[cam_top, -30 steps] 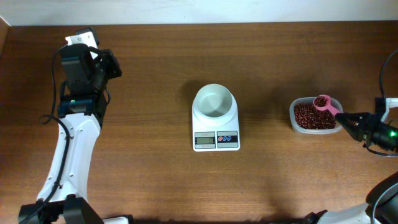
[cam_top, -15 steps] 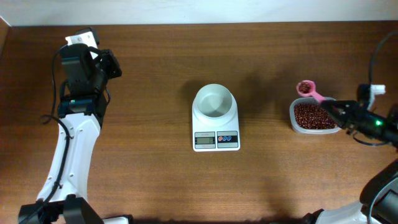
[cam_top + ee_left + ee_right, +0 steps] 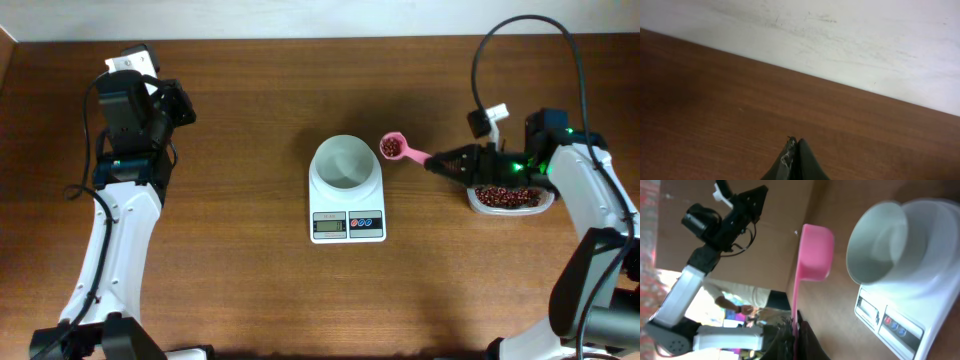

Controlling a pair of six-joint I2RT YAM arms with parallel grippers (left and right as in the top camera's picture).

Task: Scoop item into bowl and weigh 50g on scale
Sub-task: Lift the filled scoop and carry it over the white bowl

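Holding the pink scoop [image 3: 392, 147] by the tip of its handle, the right gripper [image 3: 436, 160] is clamped tight on it. The cup is level and just right of the bowl [image 3: 344, 163], which sits on the scale [image 3: 348, 222] mid-table. Most of the beans [image 3: 505, 197] lie in the clear tub [image 3: 471, 197] at the right; a small load sits in the cup. They look hard, light and loose, likely to roll and bounce, so a slow tilt over the bowl's middle seems wise. The scoop looks stiff and light, and its handle is the place to grip. The left gripper [image 3: 792, 160], pinched closed on nothing, sits at the far left
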